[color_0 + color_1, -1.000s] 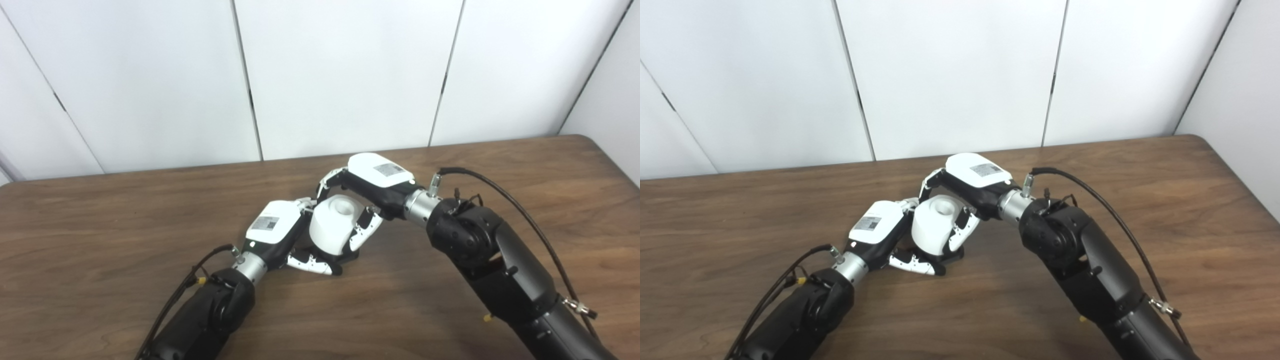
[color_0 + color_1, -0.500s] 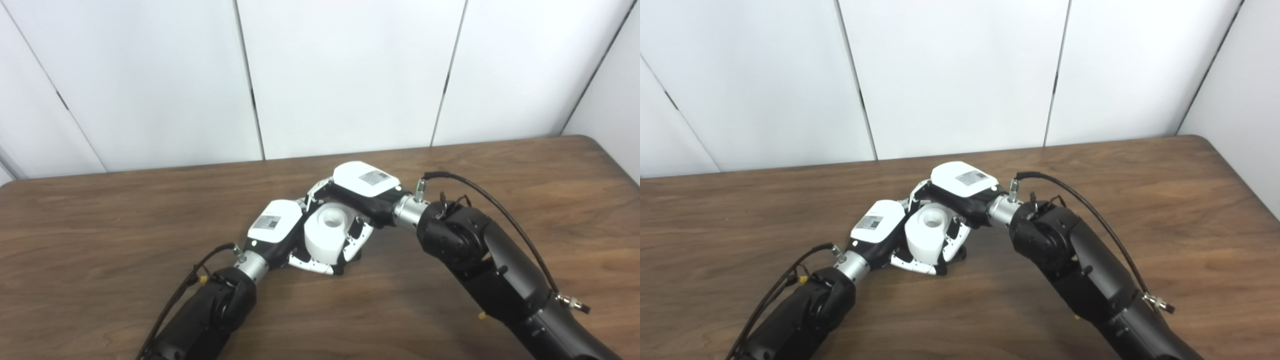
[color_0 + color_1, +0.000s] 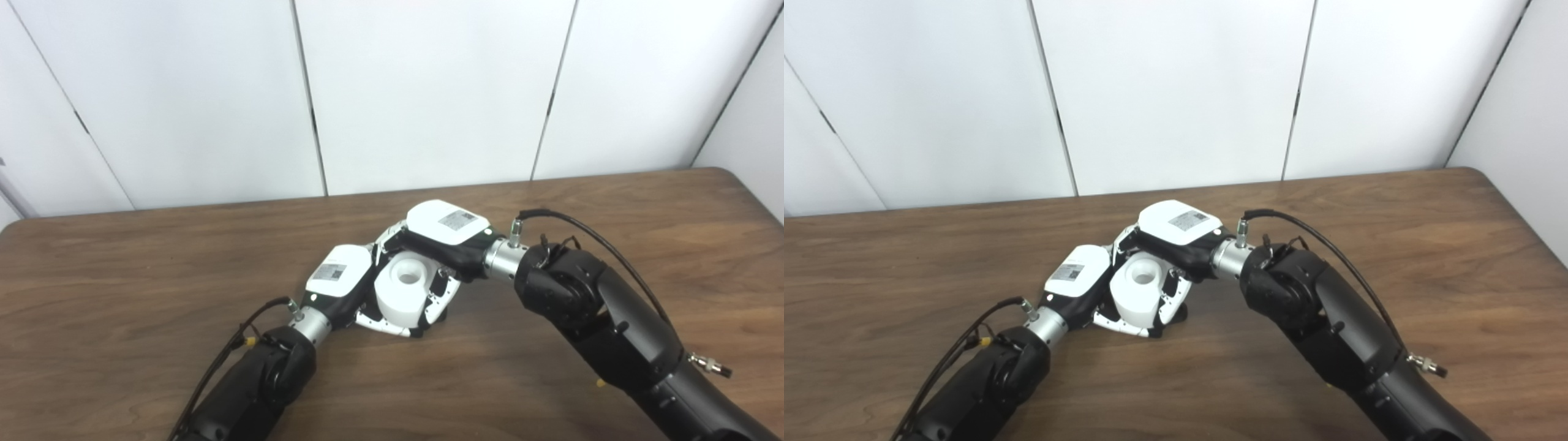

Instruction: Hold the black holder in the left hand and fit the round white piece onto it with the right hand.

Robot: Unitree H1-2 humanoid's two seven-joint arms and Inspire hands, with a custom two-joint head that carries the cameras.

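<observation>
Left eye view and right eye view alike are centred on the round white piece, which is taken as the landmark and is seen low over the wooden table, its open bore turned up toward the cameras. Around its far and right flank the right hand is wrapped, fingers curled down its side, so the piece is judged to be grasped. Just to the left of the piece the left hand is laid, its fingers reaching beneath the front of it; they are bent round something dark, taken to be the black holder, of which only a sliver is shown under and to the right of the piece. Whether that hand is truly clamped on the holder cannot be told, since the white body hides the contact. The piece appears nearly seated, though how deep cannot be judged. Trouble could be caused by a tilt: if the bore is pressed down off-axis, the piece may be jammed askew, or the holder may be pushed out of a loose left-hand grip and skated across the table
</observation>
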